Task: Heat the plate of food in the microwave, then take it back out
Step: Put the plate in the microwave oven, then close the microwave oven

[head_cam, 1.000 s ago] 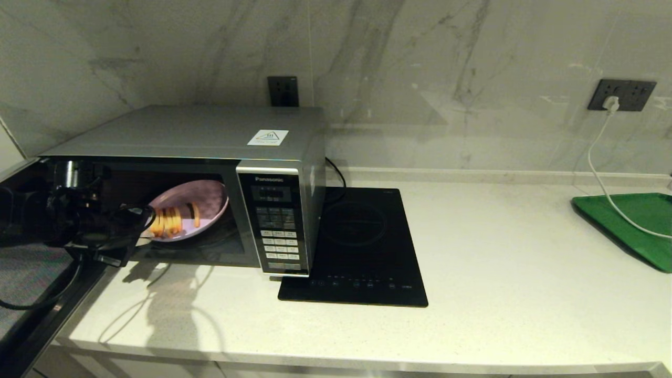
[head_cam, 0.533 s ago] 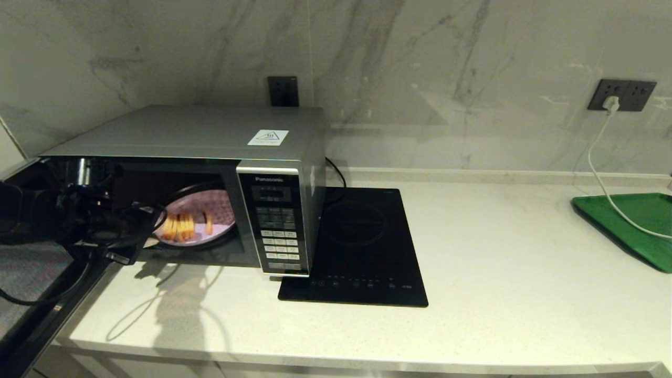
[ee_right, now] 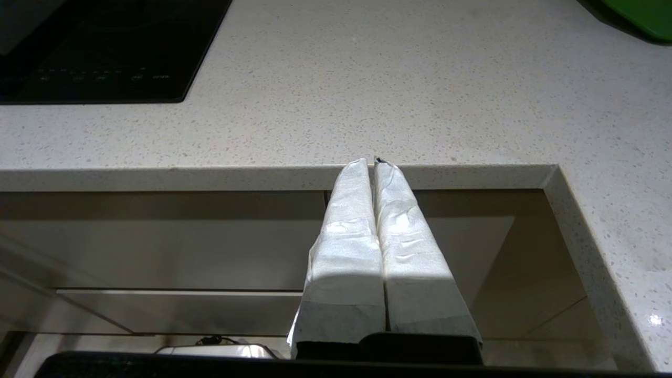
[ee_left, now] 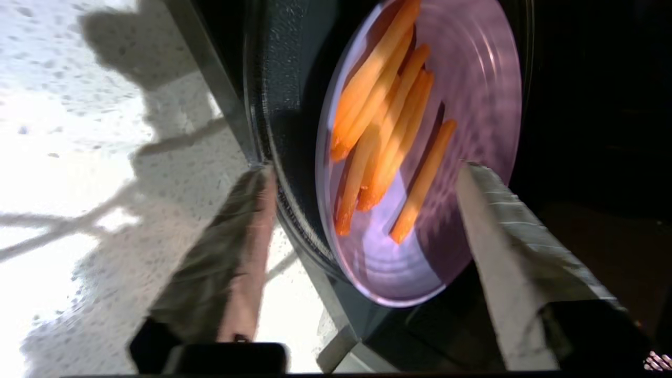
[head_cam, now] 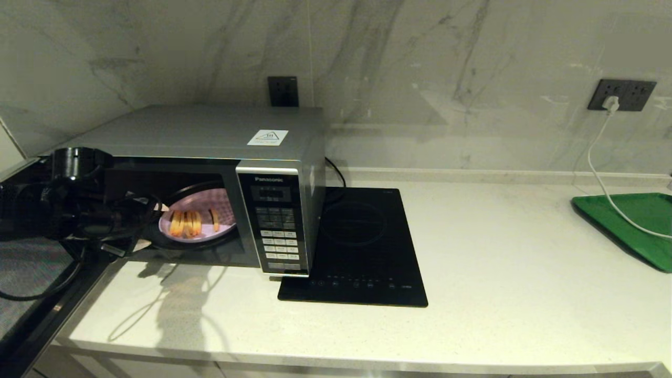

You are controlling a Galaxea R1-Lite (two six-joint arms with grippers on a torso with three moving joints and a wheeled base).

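The plate of food (head_cam: 195, 224), a round pale lilac plate with a raised rim, sits inside the open cavity of the microwave (head_cam: 210, 157), with several thin orange-yellow fries (ee_left: 386, 131) lying side by side across it. In the left wrist view the plate (ee_left: 472, 94) rests on the dark round turntable (ee_left: 283, 105), close to the front sill of the cavity. The left gripper (head_cam: 144, 223) is at the mouth of the cavity, just left of the plate; its jaws are spread wide, one finger (ee_left: 236, 252) over the worktop side of the sill and the other (ee_left: 509, 236) by the near rim of the plate, and they have hold of nothing. The microwave's door (head_cam: 31, 273) is swung open toward the robot's left, and its button panel (head_cam: 275, 226) faces forward. Just beside the microwave, on the robot's right, a flat black induction hob (head_cam: 362, 247) lies on the pale speckled worktop (head_cam: 499, 283). Well apart, at the far right edge, a green tray (head_cam: 630, 226) lies with a white cable (head_cam: 598, 168) running across it to a wall socket (head_cam: 622, 94). The right gripper (ee_right: 375, 163) is parked above the worktop's front edge, its jaws pressed together and empty.
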